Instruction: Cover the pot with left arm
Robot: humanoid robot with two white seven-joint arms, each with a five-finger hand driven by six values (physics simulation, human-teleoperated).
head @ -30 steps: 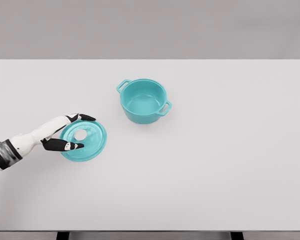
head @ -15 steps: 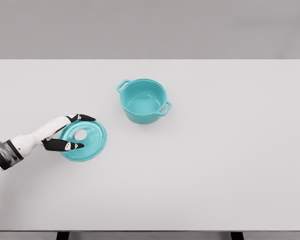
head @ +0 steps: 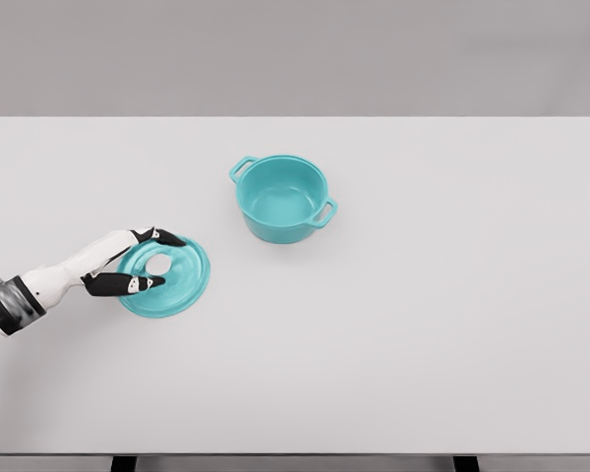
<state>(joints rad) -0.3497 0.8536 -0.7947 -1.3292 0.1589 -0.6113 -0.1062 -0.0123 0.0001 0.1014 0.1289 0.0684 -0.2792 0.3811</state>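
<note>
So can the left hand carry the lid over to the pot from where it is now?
Probably yes. The left hand already has fingers around the lid, and the bare table between it and the open pot holds nothing in the way.

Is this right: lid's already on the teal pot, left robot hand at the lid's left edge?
Not quite. The head view shows the lid lying on the table, apart from the open teal pot. The left robot hand is at the lid's left edge, as you said.
</note>
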